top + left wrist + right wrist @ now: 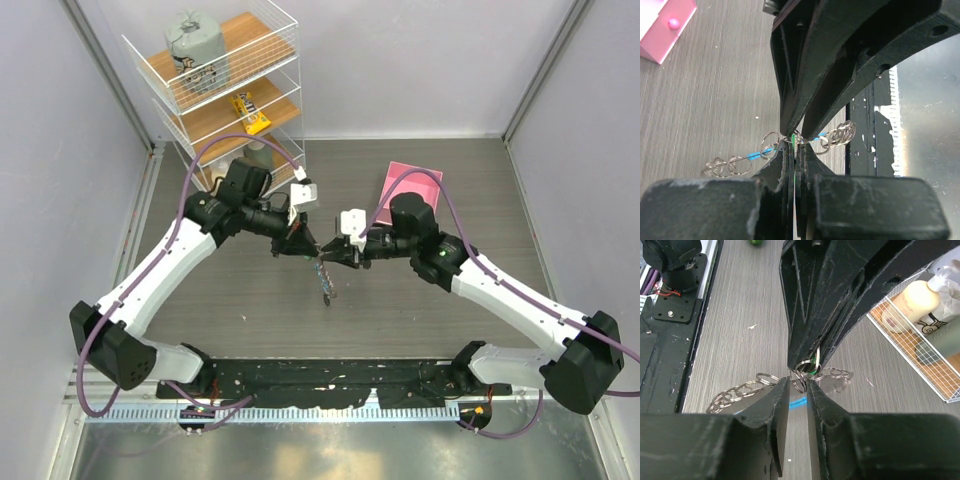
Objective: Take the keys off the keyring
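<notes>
My two grippers meet tip to tip above the middle of the table. The left gripper [306, 247] [794, 144] is shut, with a thin green sliver of the key [792, 138] pinched between its tips. In the right wrist view the key's green head [813, 369] and a silver ring show in those same jaws. The right gripper [333, 253] [799, 386] stands slightly open, and a small ring of the keyring [800, 381] hangs in the gap. The keyring's silver links [733, 165] [738, 390] and blue strip [762, 151] [798, 402] dangle below [325, 279].
A pink square box [411, 186] [667, 25] lies behind the right arm. A white wire shelf rack [226, 82] stands at the back left, and its basket [920, 342] holds a cream bottle [918, 300]. The black base rail [320, 378] runs along the near edge.
</notes>
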